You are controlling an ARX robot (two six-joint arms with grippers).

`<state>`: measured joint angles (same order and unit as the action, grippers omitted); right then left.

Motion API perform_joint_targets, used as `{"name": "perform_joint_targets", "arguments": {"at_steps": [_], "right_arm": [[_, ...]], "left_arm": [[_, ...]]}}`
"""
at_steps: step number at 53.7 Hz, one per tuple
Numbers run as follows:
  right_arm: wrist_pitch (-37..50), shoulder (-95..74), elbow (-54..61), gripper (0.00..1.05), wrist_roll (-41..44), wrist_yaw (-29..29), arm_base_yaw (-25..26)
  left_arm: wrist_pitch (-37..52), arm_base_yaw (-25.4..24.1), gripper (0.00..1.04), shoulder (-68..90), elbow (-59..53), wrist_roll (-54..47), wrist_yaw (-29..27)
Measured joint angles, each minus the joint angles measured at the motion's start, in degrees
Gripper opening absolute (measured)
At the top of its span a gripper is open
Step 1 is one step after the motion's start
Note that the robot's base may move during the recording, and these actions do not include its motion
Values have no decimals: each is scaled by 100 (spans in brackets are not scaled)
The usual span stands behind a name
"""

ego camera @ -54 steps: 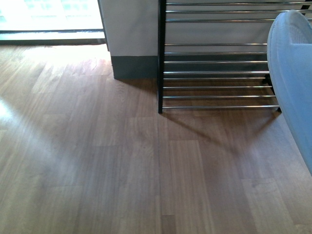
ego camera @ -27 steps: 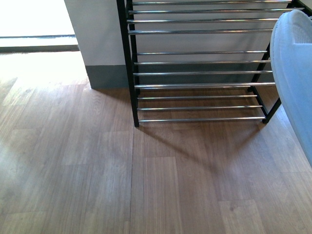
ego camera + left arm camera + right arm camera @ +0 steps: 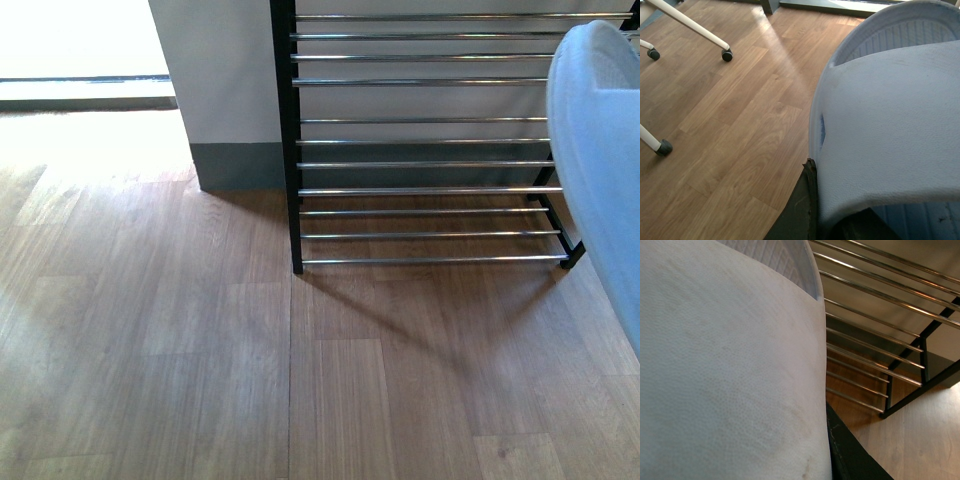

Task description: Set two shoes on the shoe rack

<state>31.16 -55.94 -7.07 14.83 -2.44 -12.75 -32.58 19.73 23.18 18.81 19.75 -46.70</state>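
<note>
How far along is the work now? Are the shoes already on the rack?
Nothing placed yet: the visible shelves of the shoe rack hold no shoes. In hand: one pale blue slide at the left arm, over bare floor; the other slide at the right arm, near the rack. Left: set both on a shelf.

Left gripper (image 3: 826,220): dark finger (image 3: 801,210) against strap edge of slide (image 3: 890,125), second dark part under strap; jaws clamped on strap, slide carried clear of floor.
Right gripper (image 3: 842,460): one dark finger (image 3: 852,462) visible, pressed to strap of second slide (image 3: 730,365); other finger hidden behind it.
</note>
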Motion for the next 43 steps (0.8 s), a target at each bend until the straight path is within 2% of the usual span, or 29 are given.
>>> {"name": "perform_joint_targets", "arguments": {"at_steps": [43], "right_arm": [[2,0,-2,1,2,7,2]], "left_arm": [[0,0,2,0,0,-2,-2]]}}
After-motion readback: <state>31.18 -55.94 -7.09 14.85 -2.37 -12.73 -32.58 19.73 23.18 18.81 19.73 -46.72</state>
